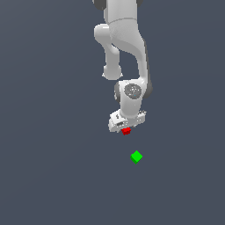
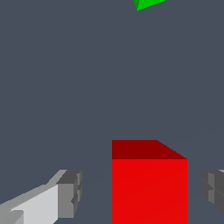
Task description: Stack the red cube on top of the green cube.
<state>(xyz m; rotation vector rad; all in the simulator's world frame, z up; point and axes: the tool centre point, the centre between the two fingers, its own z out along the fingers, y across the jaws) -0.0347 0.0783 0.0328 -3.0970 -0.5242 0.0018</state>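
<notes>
Now the claw is getting ready to grab the red cube. It is open, with a gap on each side of the cube between its fingers. Next it should squeeze, then lift. The green cube sits nearby, apart.

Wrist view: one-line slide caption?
Open pincer straddles the red cube, pads not touching; green cube lies ahead.
</notes>
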